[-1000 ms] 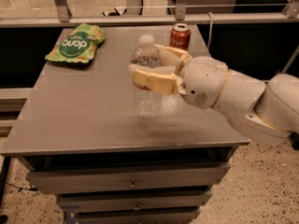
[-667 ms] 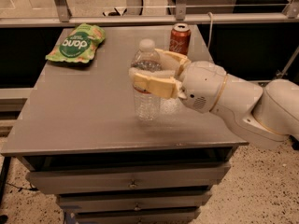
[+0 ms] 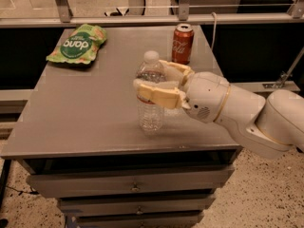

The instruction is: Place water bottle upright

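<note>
The water bottle (image 3: 151,109) is clear ribbed plastic with a white cap and an orange-edged label band. It is upright near the middle of the grey table (image 3: 85,113), with its base at or just above the tabletop. My gripper (image 3: 151,77) reaches in from the right and is shut on the bottle at label height. One cream finger (image 3: 159,95) crosses in front of the bottle and the other (image 3: 175,68) lies behind it. The front finger hides part of the label.
A red soda can (image 3: 183,43) stands at the back of the table, just behind my gripper. A green snack bag (image 3: 77,43) lies at the back left. My white arm (image 3: 237,113) overhangs the table's right edge. Drawers sit below the front edge.
The bottle and my gripper have come down and slightly toward the front edge together. The can and the bag have not moved.
</note>
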